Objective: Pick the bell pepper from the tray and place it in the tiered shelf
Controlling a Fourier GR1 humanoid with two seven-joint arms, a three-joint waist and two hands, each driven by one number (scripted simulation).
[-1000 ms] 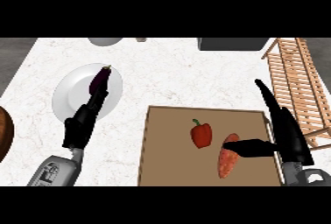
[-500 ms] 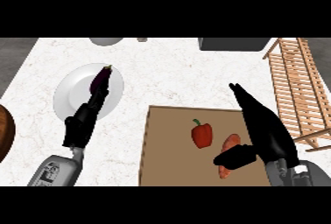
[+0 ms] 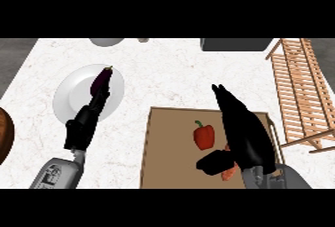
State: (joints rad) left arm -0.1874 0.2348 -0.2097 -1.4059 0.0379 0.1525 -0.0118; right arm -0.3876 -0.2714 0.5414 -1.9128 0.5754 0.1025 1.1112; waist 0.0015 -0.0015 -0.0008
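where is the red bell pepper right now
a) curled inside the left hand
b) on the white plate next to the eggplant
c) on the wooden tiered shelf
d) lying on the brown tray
d: the bell pepper lies on the brown tray, just left of the open right hand; it is not on the tiered shelf, and the white plate carries only the eggplant.

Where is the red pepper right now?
The bell pepper lies on the brown tray, near the view's middle, just left of the right hand.
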